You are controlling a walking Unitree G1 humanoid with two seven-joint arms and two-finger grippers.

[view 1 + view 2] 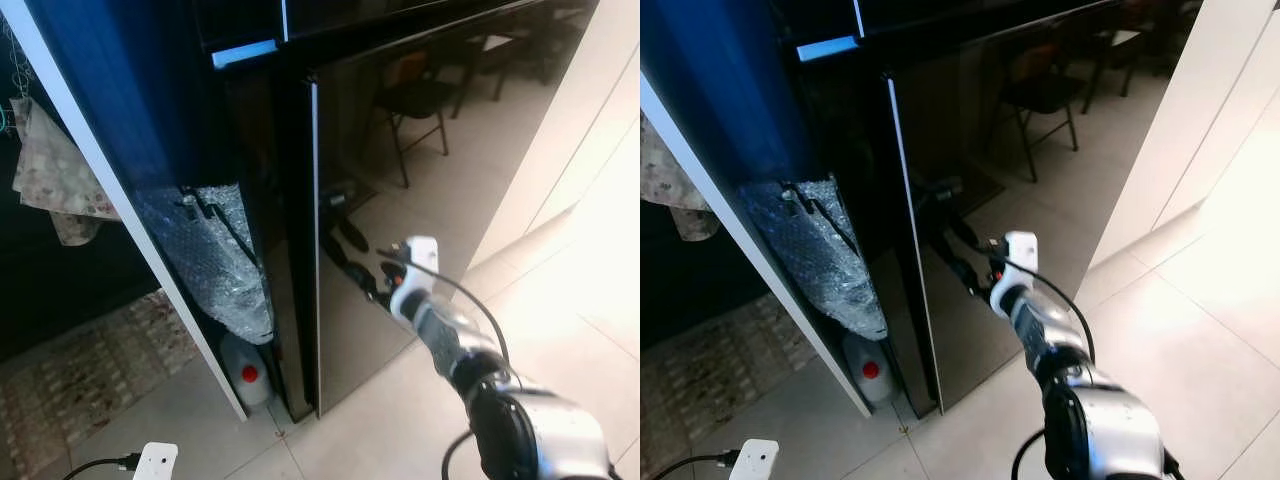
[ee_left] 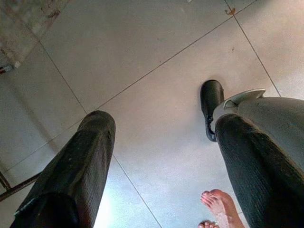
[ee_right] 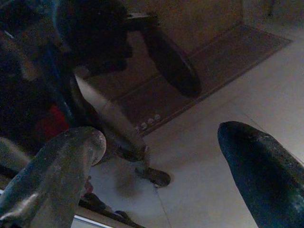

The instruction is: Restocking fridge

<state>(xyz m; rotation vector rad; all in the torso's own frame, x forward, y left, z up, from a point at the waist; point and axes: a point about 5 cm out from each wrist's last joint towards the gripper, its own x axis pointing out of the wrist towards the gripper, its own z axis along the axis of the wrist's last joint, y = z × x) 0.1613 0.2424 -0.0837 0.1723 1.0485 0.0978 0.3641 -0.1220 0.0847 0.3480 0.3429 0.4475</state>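
1. Fridge, tall, glossy black, glass-fronted (image 1: 420, 200), stands right ahead with its lower door slightly ajar; the mirror-like lower door reflects a chair, the tiled floor and the robot's own arm

2. The right gripper (image 1: 385, 272) is up at the lower door's face, close to the glass and not far from the door's pale left edge (image 1: 314, 240); in the right wrist view its two long black fingers (image 3: 259, 166) stand spread apart with nothing between them, only the dark reflection beyond

3. The left gripper (image 2: 161, 156) hangs low and idle, its fingers apart and empty, pointing down at the pale grey floor tiles (image 2: 156, 61); a person's bare toes (image 2: 219, 202) show just by it

4. Beside the fridge, in the gap against the white frame, sits a bundle wrapped in clear bubble wrap (image 1: 222, 262), with a white plastic jug with a red cap (image 1: 247, 372) on the floor beneath it

5. My read: this is the right arm pushing the lower door closed, and nothing to stock is in either claw

6. What could go wrong: the glass is slick and I can make out no handle, so fingers pressing on the flat face would likely skid rather than push the door shut

7. The reflection could also mislead the approach, so the tips knock the glass hard

8. A swinging door or a stepping robot could catch those bare toes, which are close to the left arm
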